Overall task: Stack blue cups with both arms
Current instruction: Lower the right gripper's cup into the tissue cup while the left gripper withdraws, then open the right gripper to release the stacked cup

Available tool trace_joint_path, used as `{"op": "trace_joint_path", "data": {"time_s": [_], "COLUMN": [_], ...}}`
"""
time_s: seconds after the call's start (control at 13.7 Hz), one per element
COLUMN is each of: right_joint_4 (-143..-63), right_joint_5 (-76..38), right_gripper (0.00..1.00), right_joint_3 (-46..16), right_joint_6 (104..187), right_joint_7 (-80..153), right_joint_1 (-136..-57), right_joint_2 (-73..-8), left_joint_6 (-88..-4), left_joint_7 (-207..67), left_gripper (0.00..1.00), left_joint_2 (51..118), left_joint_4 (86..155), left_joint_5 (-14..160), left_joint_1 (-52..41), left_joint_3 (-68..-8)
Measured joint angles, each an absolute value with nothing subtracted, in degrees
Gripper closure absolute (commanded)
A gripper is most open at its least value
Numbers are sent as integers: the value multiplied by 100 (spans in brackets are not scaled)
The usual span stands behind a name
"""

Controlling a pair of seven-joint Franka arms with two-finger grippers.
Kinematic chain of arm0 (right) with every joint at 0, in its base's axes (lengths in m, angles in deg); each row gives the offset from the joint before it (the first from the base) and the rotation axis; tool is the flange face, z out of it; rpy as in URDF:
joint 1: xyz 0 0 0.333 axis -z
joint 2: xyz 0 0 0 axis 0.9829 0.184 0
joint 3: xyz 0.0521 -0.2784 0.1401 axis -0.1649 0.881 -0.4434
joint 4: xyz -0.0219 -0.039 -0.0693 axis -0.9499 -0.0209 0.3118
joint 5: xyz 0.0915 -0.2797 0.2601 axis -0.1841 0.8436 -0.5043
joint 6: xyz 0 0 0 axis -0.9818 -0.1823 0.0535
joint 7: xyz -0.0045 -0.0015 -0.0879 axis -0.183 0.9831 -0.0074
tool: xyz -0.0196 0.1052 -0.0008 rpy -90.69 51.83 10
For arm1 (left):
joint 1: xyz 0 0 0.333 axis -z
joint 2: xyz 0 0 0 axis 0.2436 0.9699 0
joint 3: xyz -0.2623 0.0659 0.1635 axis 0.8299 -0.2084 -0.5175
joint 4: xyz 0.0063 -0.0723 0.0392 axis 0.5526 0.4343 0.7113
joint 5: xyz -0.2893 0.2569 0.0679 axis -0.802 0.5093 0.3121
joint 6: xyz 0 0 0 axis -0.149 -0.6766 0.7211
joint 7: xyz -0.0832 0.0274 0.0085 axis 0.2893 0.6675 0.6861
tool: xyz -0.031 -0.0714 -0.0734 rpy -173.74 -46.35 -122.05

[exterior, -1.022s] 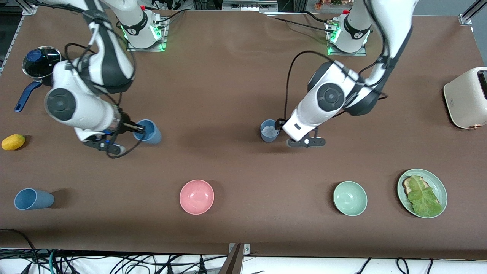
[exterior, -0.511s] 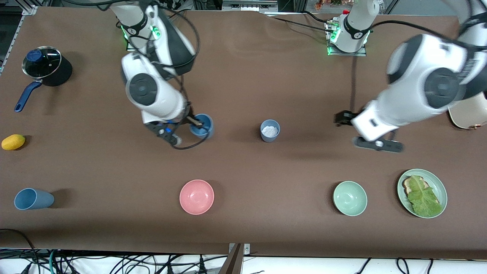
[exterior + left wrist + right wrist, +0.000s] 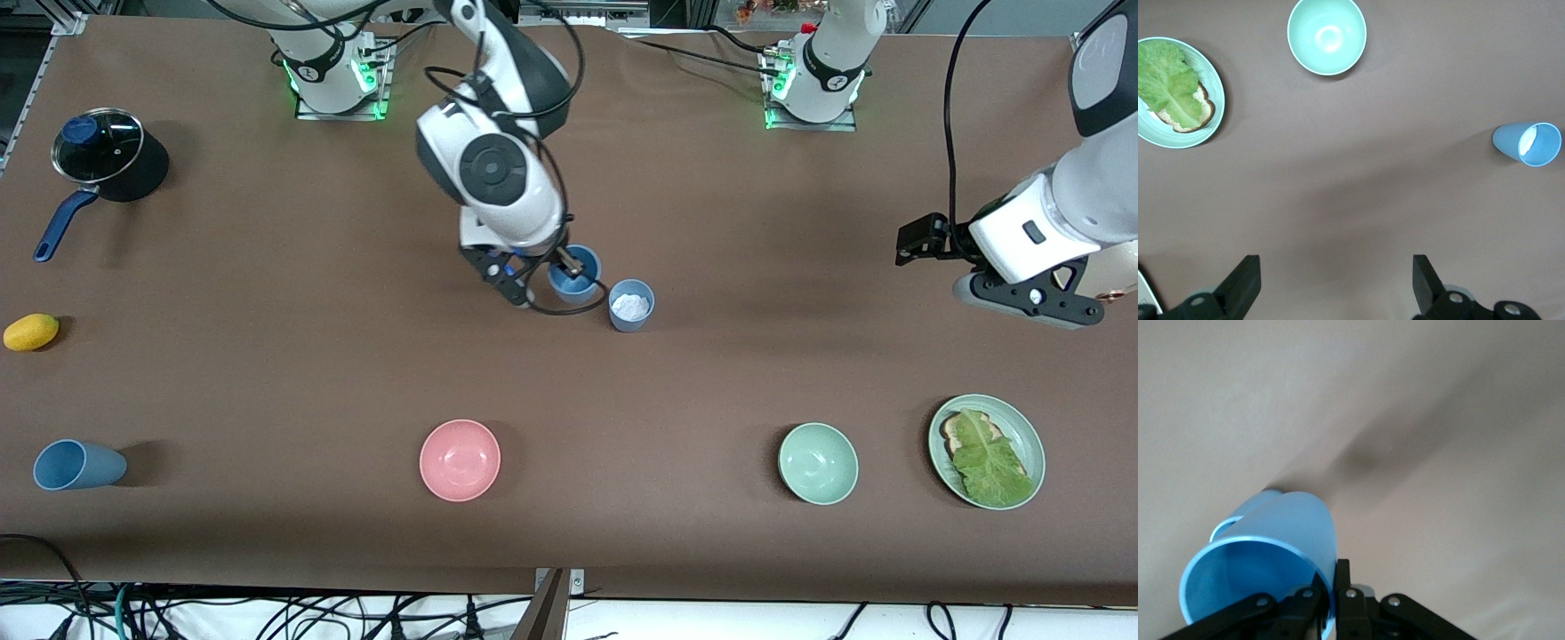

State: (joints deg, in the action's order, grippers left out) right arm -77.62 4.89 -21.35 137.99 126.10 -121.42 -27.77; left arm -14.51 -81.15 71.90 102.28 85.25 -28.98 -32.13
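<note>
My right gripper [image 3: 572, 265] is shut on the rim of the sky blue cup [image 3: 576, 284], one finger inside and one outside. It holds the cup upright over the table, close beside the grey-blue cup [image 3: 629, 324], toward the right arm's end. The grey-blue cup stands upright at mid-table with something white in it. The right wrist view shows the held cup [image 3: 1265, 567] pinched in my right gripper [image 3: 1331, 590]. My left gripper [image 3: 920, 240] is open and empty, up over the left arm's end of the table. In the left wrist view [image 3: 1336, 283] it is wide apart, with the grey-blue cup [image 3: 1528, 143] far off.
A third blue cup [image 3: 78, 465] stands upright near the front camera at the right arm's end. A pink bowl [image 3: 460, 460], a pale green bowl [image 3: 818, 463] and a plate with lettuce toast [image 3: 1022, 427] line the near edge. A lidded pot [image 3: 107, 151] and a yellow fruit [image 3: 31, 332] sit at the right arm's end.
My right arm has carried the sky blue cup from its own end to beside the grey-blue cup. My left gripper has left the grey-blue cup and drawn back toward its own end.
</note>
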Motion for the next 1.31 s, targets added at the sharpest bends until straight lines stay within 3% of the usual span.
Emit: {"op": "trace_joint_path", "data": {"time_s": [0.29,0.51,0.66,0.95,1.31], "right_joint_4": [-7328,-7298,-7294,-7271,-7267], "right_joint_5": [467,384,370,367,366], "right_gripper": [100,100,100,100,100], "right_joint_3": [-2134,-2133,-2133,-2133,-2125], "right_joint_6": [14133,14549,14685,14785,14815], "right_joint_7": [13038,13109,13126,13156,13164], "right_joint_1": [-12384,-12412,-12449,-12514,-12529], "right_joint_2": [-2431,-2296,-2198,-2113,-2080], "left_joint_6": [-1455,-1690,-2124,-2599,-2550], "left_joint_7": [-8158,-8232,-8237,-8235,-8236], "left_gripper": [0,0,0,0,0], "left_joint_2": [6996,6659,6435,5850,5768], "left_joint_4": [10271,10647,11075,11909,11936], "left_joint_5": [8506,8154,8093,8093,8093], "left_joint_1": [-2744,-1755,-1386,-1277,-1272], "left_joint_3": [-3561,-5033,-5481,-5518,-5525]}}
